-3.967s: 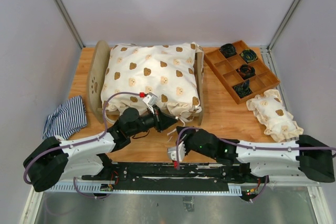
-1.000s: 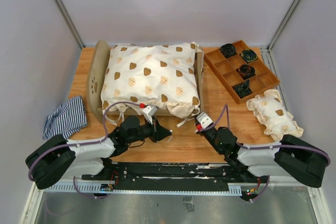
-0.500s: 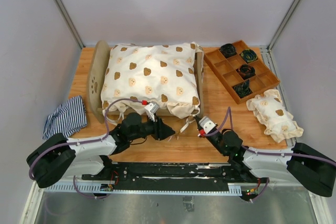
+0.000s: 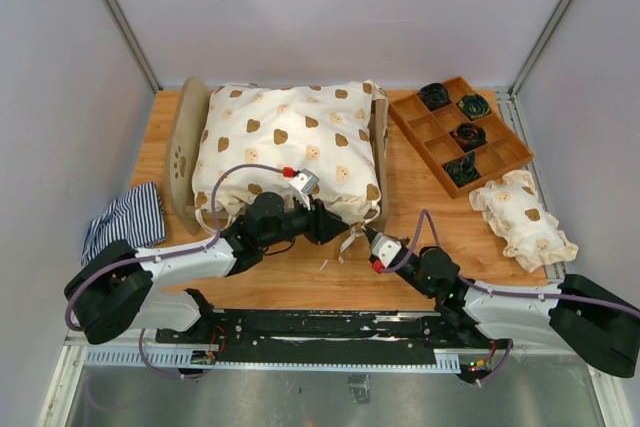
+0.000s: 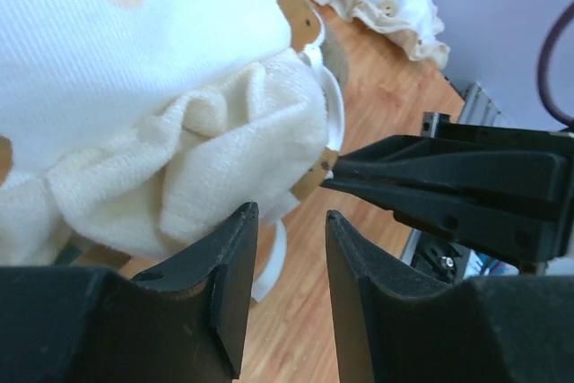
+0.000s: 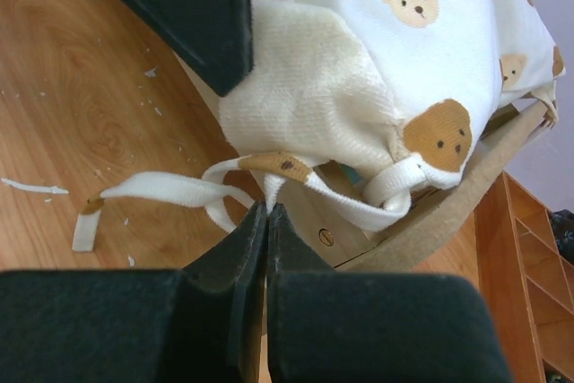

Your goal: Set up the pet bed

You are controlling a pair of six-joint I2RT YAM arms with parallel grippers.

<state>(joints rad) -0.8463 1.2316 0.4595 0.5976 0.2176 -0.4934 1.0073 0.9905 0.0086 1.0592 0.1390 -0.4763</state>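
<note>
Top: pet bed [image 4: 182, 152] sits on the far-left part of the table [image 4: 430, 217], headboard to the left, bear-print cushion [image 4: 285, 147] filling the frame. Left gripper [image 4: 328, 227] is at the cushion's near edge. Right gripper [image 4: 372, 239] is just beside it, off the bed's near right corner. Striped cloth [image 4: 125, 222] lies left of the bed, tray [image 4: 503, 154] far right, small pillow [image 4: 523, 217] nearer than the tray.

Left wrist: fingers [image 5: 229, 284] apart, nothing between them — bunched cushion corner just ahead. Right gripper's tip touches the brown end of a tie strap [image 5: 316, 175].

Right wrist: jaws pressed together, tips at the white strap hanging off the cushion corner — cannot tell if it's pinched. Plywood frame edge shows under the cushion.
</note>
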